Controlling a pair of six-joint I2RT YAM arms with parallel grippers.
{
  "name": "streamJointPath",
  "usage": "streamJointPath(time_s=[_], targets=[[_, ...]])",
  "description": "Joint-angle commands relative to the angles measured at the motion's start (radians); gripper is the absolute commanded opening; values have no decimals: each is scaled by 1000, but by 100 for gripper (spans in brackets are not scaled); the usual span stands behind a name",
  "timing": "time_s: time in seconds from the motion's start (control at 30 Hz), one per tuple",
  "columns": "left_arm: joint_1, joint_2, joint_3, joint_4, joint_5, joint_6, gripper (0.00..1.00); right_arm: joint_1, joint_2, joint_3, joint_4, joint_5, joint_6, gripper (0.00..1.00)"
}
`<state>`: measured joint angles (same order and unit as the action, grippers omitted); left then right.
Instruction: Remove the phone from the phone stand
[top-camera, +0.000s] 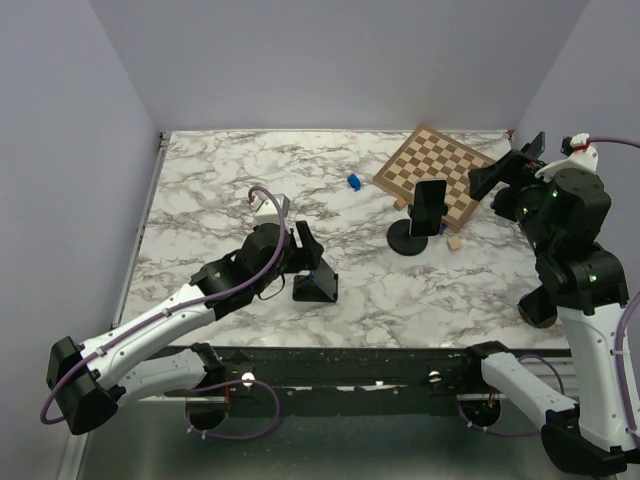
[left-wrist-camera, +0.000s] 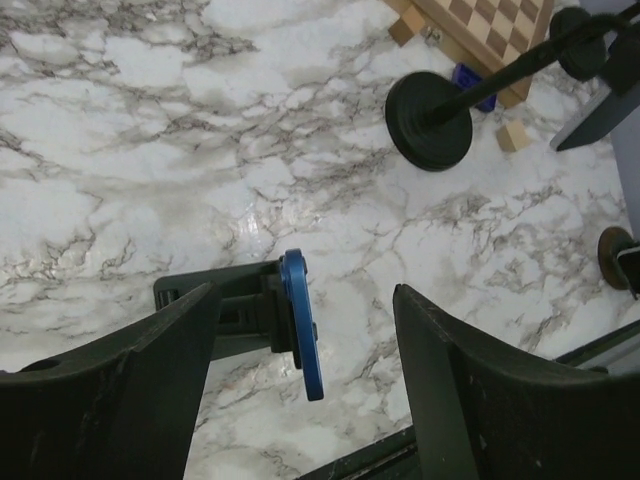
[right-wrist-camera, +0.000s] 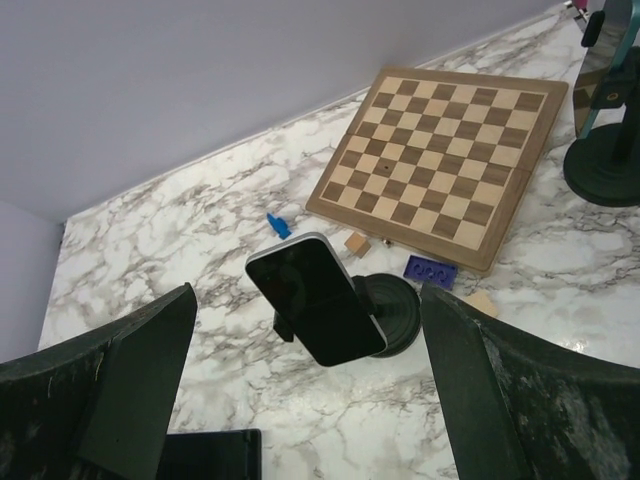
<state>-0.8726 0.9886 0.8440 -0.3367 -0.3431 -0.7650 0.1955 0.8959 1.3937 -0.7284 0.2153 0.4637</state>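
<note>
**Both sets of fingers released, phone on its stand**

The right fingers (right-wrist-camera: 100, 400) are spread wide and hold nothing. They frame the phone (right-wrist-camera: 315, 300), which sits tilted on the phone stand (right-wrist-camera: 400, 312) just beside the chessboard's (right-wrist-camera: 440, 160) near edge. The left fingers (left-wrist-camera: 120, 400) are also open and straddle a blue-edged slab (left-wrist-camera: 300, 325) on a black holder (left-wrist-camera: 225, 300). That holder sits well apart from the chessboard, near the table's (top-camera: 250, 170) front edge. Open marble lies between holder and stand.

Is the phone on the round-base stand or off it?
On. The phone sits tilted in the holder of the stand, raised above its round base, screen dark.
</note>
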Motion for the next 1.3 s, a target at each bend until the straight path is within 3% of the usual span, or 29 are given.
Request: streamJointPath(time_s=[0.0,0.27,0.37,0.57,1.27], targets=[[-7,-21,-65,27,133,61,77,5,-36,-65,48,-78,5,100],[-8,-36,-105,34,221,62,51,5,-35,-110,64,-93,2,100],[-8,-26,-108,42,239,69,49,4,-51,-139,71,-90,2,100],[-8,23,-54,1,224,105,36,5,-75,-194,92,-101,5,100],[-55,170,84,-158,95,43,34,5,-89,-327,140,-154,15,100]])
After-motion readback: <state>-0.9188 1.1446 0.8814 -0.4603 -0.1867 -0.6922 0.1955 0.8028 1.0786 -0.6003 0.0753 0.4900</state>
